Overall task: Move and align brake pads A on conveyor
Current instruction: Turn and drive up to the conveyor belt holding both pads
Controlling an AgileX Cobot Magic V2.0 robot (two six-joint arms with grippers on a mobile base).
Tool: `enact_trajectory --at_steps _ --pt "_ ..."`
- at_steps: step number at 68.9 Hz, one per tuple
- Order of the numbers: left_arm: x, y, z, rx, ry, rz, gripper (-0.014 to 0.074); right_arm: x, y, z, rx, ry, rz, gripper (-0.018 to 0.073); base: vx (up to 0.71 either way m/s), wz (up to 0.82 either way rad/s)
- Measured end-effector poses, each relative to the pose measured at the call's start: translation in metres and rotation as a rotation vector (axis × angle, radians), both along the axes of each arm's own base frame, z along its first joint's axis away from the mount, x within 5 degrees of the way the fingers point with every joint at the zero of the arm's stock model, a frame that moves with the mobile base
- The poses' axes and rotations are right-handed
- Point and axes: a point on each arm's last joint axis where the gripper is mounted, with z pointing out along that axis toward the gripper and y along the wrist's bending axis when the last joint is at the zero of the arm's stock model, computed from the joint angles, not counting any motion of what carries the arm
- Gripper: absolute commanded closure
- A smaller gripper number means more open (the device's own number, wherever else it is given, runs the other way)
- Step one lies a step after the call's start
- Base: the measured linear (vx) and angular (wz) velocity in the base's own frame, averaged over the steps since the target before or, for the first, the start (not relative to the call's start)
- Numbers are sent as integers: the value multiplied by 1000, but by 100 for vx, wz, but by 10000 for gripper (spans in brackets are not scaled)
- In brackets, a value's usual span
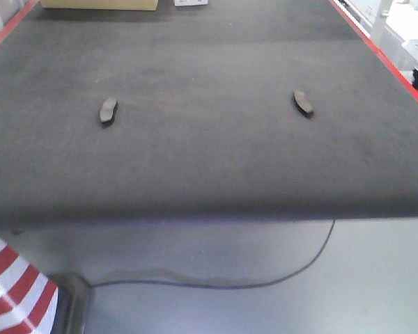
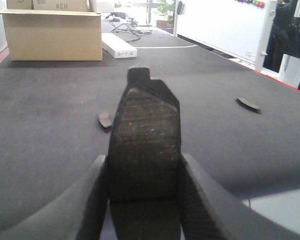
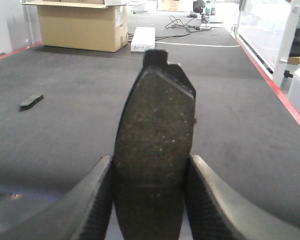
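Two brake pads A lie flat on the dark conveyor (image 1: pixel 209 167), one at the left (image 1: pixel 108 110) and one at the right (image 1: pixel 303 104). Neither gripper shows in the front view. In the left wrist view my left gripper (image 2: pixel 145 161) is shut on a third dark pad (image 2: pixel 146 135) that stands upright between its fingers, above the belt; the two lying pads show beyond it (image 2: pixel 105 120) (image 2: pixel 247 103). My right gripper (image 3: pixel 151 162) is likewise shut on another upright pad (image 3: pixel 155 125), and one lying pad (image 3: pixel 31 101) shows far to its left.
A cardboard box (image 2: pixel 52 35) and a flat white box (image 2: pixel 119 46) sit at the belt's far end. Red edges (image 1: pixel 383 56) run along the belt's sides. In front of the belt lies a shiny grey floor (image 1: pixel 265 250) with a cable (image 1: pixel 279 280) and a red-and-white striped object (image 1: pixel 14 289).
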Motion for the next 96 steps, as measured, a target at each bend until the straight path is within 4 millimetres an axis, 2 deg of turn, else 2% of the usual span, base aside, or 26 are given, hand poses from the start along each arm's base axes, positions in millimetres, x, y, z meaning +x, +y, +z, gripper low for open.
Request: enact_trajectory --at_steps 56,96 --pt "0 0 0 0 0 0 603 0 0 0 0 0 0 566 37 1" --pt "0 0 0 0 0 0 603 0 0 0 0 0 0 566 11 2"
